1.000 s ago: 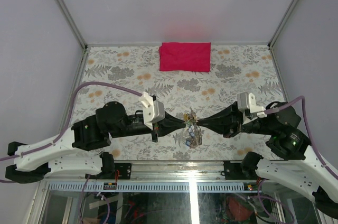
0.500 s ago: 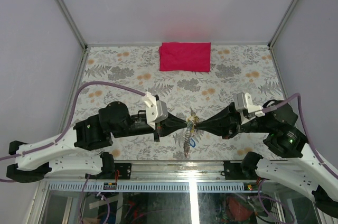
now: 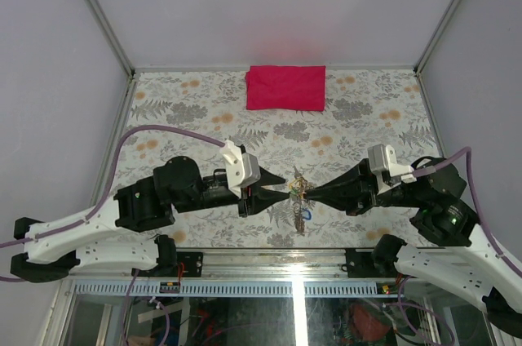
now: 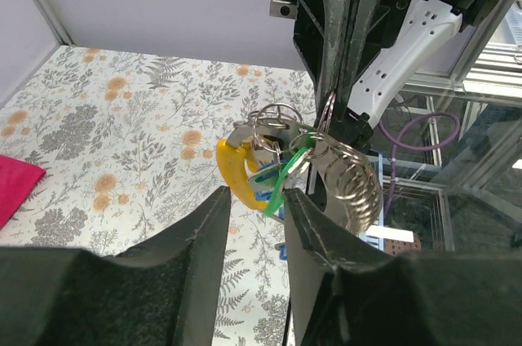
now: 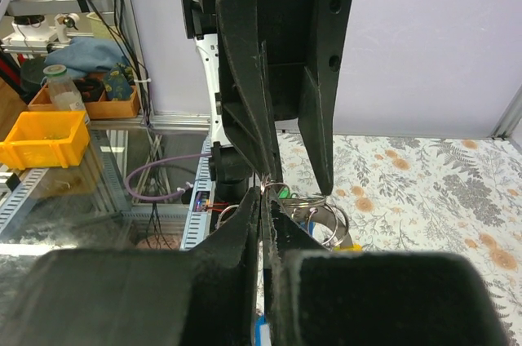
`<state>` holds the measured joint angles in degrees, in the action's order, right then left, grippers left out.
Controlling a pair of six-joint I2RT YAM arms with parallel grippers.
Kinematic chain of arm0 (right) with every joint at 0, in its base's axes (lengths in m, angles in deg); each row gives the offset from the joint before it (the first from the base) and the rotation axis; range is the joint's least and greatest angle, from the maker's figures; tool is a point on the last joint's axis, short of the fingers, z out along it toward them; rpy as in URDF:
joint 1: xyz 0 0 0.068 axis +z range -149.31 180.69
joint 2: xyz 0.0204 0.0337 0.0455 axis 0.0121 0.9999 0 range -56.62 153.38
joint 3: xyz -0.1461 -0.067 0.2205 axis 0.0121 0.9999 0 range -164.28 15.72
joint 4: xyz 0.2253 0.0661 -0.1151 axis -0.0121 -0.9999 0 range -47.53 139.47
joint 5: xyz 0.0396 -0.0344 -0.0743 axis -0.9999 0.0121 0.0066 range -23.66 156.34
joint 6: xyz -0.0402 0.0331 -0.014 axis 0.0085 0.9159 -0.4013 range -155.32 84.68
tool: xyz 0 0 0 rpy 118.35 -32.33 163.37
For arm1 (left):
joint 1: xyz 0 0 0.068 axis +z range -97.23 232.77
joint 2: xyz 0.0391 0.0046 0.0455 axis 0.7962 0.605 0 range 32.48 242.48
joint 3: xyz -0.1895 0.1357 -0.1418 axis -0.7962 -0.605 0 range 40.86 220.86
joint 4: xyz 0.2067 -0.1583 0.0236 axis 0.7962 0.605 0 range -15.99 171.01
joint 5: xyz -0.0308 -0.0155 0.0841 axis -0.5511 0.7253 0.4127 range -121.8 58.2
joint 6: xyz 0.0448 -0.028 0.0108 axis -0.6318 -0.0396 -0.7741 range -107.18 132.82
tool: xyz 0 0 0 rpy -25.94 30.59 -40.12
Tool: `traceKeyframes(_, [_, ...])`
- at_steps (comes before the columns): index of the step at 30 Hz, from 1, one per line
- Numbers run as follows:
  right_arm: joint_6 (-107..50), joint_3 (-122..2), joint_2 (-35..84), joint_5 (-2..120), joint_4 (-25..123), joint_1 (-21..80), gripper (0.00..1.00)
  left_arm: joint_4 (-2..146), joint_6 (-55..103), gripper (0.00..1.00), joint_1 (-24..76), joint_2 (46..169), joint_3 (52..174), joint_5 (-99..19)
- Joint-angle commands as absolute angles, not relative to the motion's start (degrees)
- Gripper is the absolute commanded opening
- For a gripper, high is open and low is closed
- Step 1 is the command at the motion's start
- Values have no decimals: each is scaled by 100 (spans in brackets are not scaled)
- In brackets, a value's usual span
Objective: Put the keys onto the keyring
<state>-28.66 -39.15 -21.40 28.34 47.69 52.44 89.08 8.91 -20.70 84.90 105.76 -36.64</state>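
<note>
A bunch of keys (image 3: 298, 203) with a yellow tag (image 4: 231, 171), a green tag (image 4: 287, 173) and a blue tag hangs above the table between my two grippers. The thin silvery keyring (image 4: 273, 119) sits at the top of the bunch, beside a coiled wire ring (image 4: 352, 187). My right gripper (image 3: 309, 194) is shut on the ring wire (image 5: 266, 186), and the bunch dangles from it. My left gripper (image 3: 280, 188) stands open just left of the bunch. Its fingertips (image 4: 222, 196) are on either side of the tags' lower ends, without gripping them.
A red cloth (image 3: 285, 87) lies flat at the back middle of the flowered table (image 3: 188, 109). Grey walls close the left, right and back sides. The arm bases and a metal rail (image 3: 269, 258) run along the near edge.
My left gripper has opened and let go of the bunch. The keys now hang from the right gripper alone, and both arms have shifted slightly.
</note>
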Motion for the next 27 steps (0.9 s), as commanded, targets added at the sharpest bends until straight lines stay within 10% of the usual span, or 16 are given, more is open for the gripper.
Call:
traceKeyframes(1, [-2894, -4073, -2244, 3013, 5240, 5246, 0, 8685, 827, 36, -2055, 8268, 10712, -3592])
traceKeyframes(27, [-2780, -3834, -2399, 2967, 5550, 5244, 0, 7787, 948, 23, -2061, 8336, 10467, -4620])
